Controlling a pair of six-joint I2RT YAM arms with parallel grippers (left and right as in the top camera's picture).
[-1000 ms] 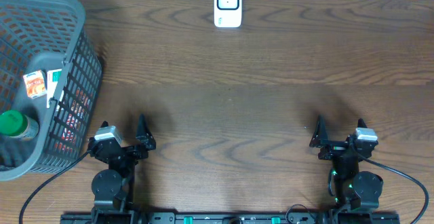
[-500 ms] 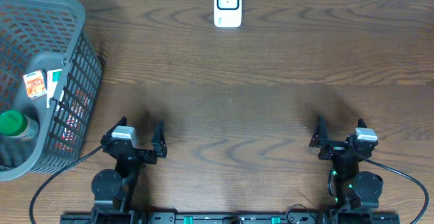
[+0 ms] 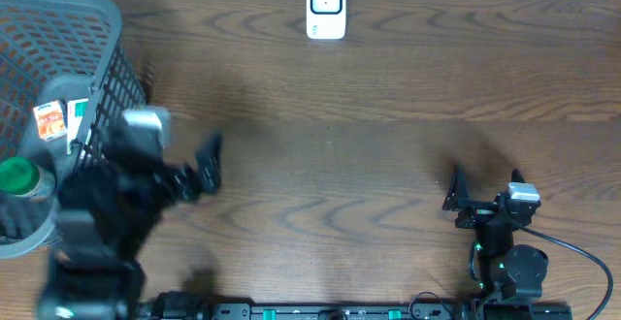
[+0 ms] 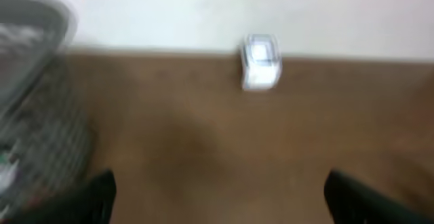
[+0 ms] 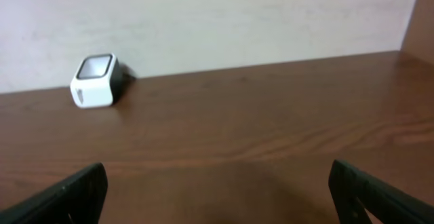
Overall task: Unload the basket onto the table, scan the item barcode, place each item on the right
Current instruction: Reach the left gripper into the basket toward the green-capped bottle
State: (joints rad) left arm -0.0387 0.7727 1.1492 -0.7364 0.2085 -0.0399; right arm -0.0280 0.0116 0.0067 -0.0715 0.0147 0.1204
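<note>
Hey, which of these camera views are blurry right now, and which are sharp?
Overhead: the left arm is smeared by motion blur, everything else is sharp. Left wrist: the whole frame is soft, with the scanner and basket smeared. Right wrist: crisp throughout.

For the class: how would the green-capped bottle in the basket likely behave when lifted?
The green-capped bottle looks round, so it may roll if laid down. Apparently standing upright in the grey basket, it probably tips easily when nudged.

Left pincer [image 4: 218, 187], right pincer [image 5: 217, 180] — apparently agape

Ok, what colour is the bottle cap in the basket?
The bottle cap is green, clearest in the overhead view.
</note>
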